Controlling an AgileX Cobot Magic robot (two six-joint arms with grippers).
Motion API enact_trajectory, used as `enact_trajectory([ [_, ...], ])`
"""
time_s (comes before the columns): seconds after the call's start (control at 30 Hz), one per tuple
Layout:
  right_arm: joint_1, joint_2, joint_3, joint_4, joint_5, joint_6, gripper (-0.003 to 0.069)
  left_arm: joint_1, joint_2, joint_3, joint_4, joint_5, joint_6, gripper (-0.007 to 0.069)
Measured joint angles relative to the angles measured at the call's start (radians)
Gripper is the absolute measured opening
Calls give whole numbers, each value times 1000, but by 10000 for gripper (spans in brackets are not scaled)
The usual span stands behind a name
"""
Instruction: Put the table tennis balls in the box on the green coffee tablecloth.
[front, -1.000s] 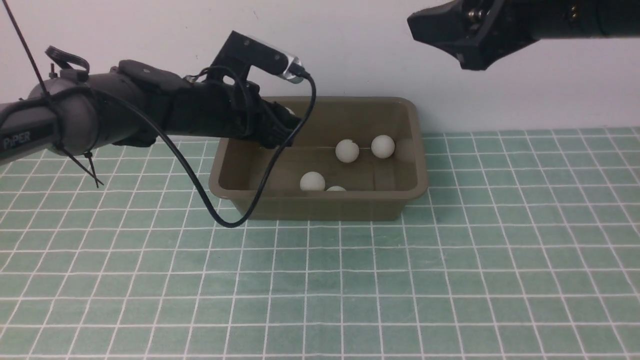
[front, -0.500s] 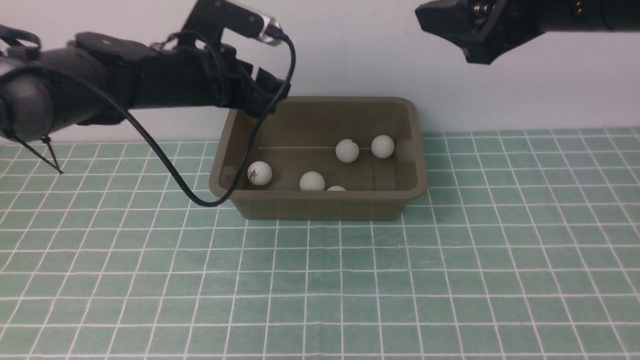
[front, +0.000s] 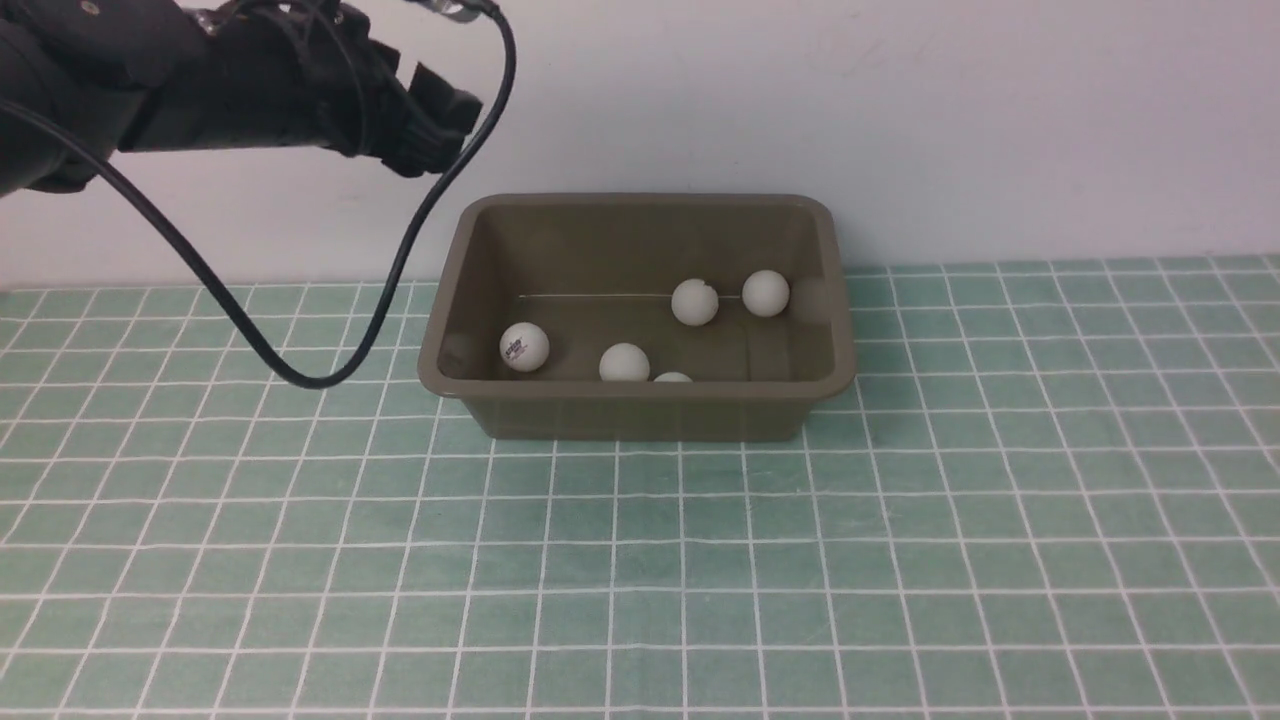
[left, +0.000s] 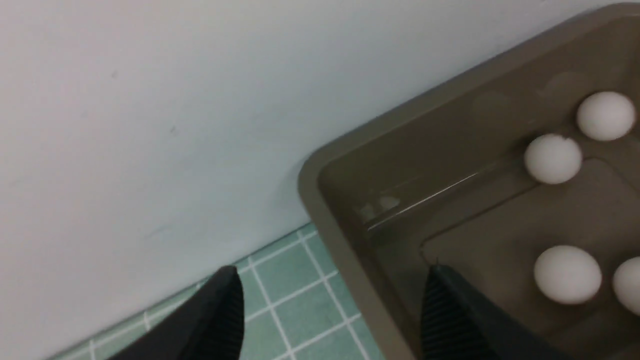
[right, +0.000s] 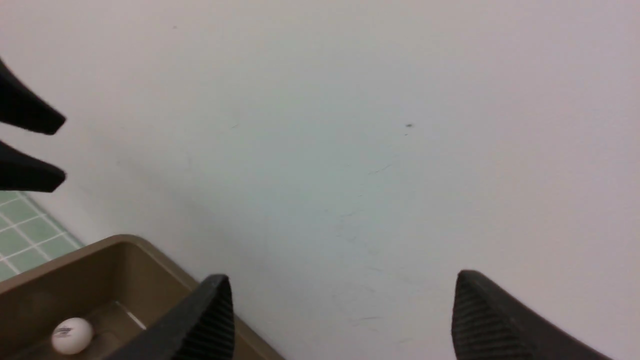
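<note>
Left hand (left: 332, 272) above the box (front: 640, 393), empty

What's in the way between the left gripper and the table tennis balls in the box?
Nothing visible. The left gripper hangs open, up and left of the box; the box is lidless and the table tennis balls lie bare on its floor.

Five white table tennis balls (front: 624, 362) lie inside upright olive-brown box (front: 640, 415), one showing its logo; box sits on mint-green gridded tablecloth (front: 900, 550).
</note>
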Motion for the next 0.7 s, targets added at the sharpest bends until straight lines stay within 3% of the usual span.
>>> enact_trajectory([
  [0.17,0,-19,0,-63,53,78,531,87,0,0,120,59,-227,405],
  [0.27,0,-30,0,-126,84,150,531,136,0,0,154,103,-300,405],
  [0.47,-2,-33,0,-260,231,362,531,186,0,0,180,139,-325,405],
  [0.7,-2,-148,74,-309,296,409,531,186,0,0,183,141,-319,405],
])
